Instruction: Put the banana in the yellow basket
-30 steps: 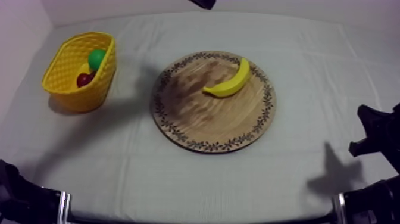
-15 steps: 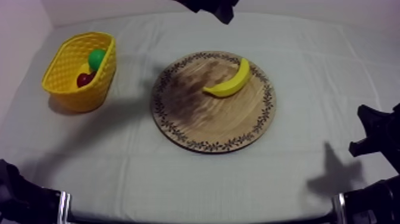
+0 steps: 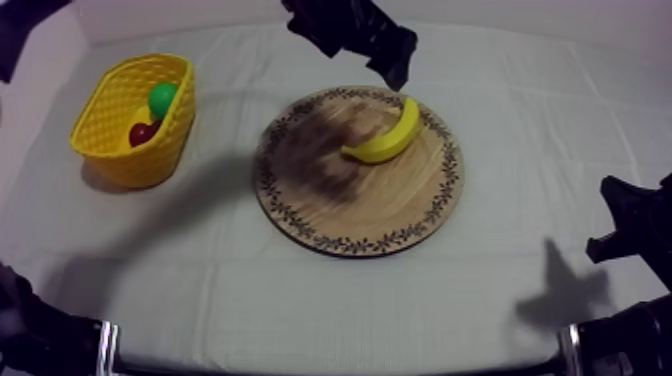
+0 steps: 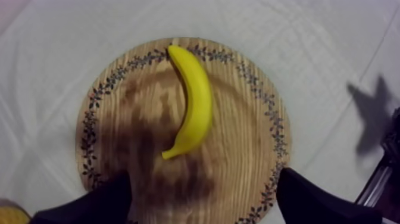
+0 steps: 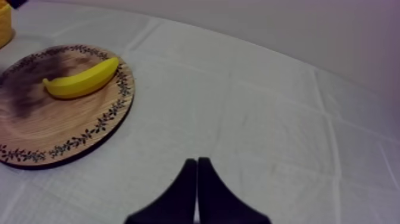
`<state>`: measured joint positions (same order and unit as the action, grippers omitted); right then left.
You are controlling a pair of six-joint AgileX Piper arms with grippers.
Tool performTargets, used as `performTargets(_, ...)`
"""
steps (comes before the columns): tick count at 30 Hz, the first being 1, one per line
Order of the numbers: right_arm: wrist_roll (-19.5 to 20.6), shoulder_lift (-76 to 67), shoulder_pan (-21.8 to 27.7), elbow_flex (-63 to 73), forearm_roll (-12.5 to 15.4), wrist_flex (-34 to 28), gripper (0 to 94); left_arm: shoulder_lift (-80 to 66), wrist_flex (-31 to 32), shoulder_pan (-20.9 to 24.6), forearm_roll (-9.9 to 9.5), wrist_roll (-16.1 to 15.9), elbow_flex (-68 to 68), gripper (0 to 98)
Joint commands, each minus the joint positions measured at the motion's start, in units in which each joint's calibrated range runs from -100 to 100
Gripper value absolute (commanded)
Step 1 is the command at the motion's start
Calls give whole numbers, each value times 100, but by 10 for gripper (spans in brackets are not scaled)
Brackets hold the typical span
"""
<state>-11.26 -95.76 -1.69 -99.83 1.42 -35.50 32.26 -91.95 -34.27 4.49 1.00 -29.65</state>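
Spread wide are the jaws of the left gripper [image 4: 203, 179], with nothing held between them. Its two black fingers [image 4: 89, 205] are seen over the rim of the round wooden board with a patterned rim [image 4: 238, 155], short of the yellow toy banana [image 4: 193, 104]. From above, that gripper is seen over the board's far edge, just beside the banana's far end, its arm reaching in from the table's far edge.

Pressed together as a narrow wedge, the jaws of the right gripper [image 5: 197, 170] are closed on nothing. They are held low over the grey-white cloth [image 5: 268, 119] by the table's right edge, well apart from the board.

The banana is laid on the board's far right part, near the rim, and is touched by neither gripper. The board is placed at the middle of the table. The yellow basket [image 3: 120, 125] is set near the table's far left corner, apart from the board. A round green toy fruit [image 3: 162, 97] and a small red fruit [image 3: 142, 132] are contained in it.
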Motion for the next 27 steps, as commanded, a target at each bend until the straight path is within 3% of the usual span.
performTargets(1,0,0,0,-5,2,2,2,365,1,-18,-39,2,-188,915)
performTargets(27,0,0,0,-5,2,2,2,3064,-328,-150,-40,-218,-2379,862)
